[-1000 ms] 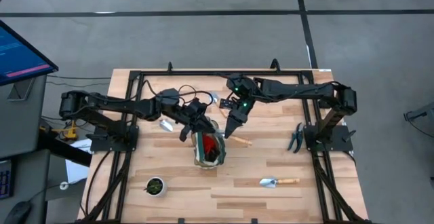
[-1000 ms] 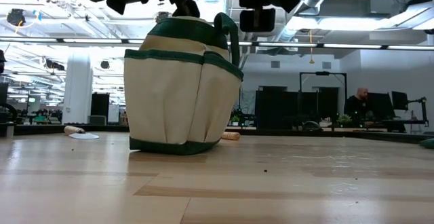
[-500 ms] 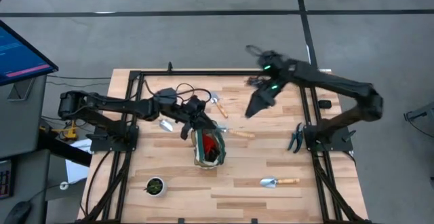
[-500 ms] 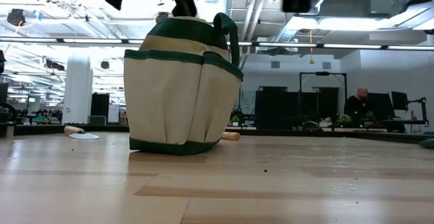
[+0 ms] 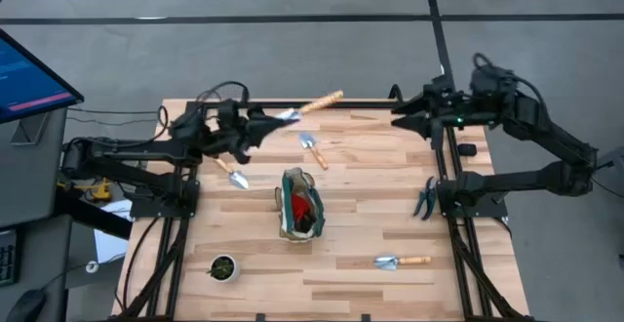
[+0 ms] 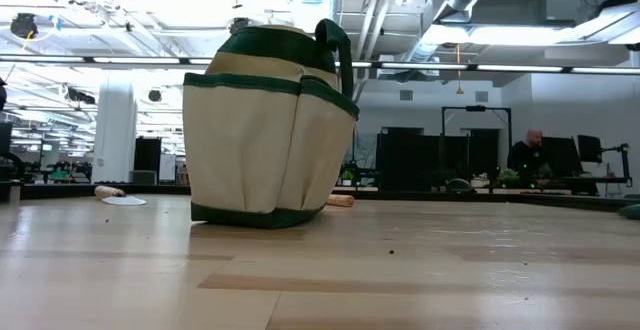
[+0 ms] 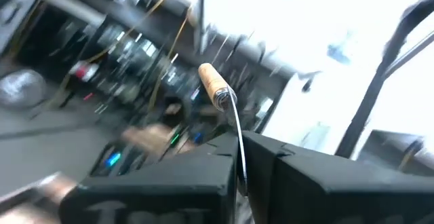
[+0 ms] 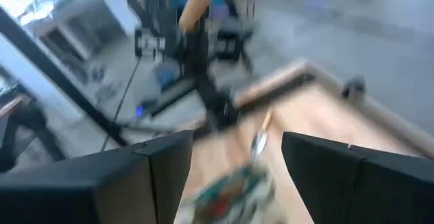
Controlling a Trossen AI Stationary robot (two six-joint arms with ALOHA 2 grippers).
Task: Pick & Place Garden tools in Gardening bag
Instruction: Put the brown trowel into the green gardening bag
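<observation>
Now left tool (image 5: pixel 278 119) clamps a wooden-handled silver trowel (image 5: pixel 314 104) upper centre; right tool (image 5: pixel 398 119) wide, empty. Green-trimmed fabric bag (image 5: pixel 300 204) holds a red item; four tools left on table (image 5: pixel 370 181).

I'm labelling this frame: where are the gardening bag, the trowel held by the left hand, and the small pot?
gardening bag (image 5: pixel 300 208), high view, red item inside the opening.
held trowel (image 5: pixel 323 100), high view, wooden handle.
small pot (image 5: pixel 223 267), high view, green centre.

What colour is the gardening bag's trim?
Dark green on the cream gardening bag, clearest in the low view.
</observation>
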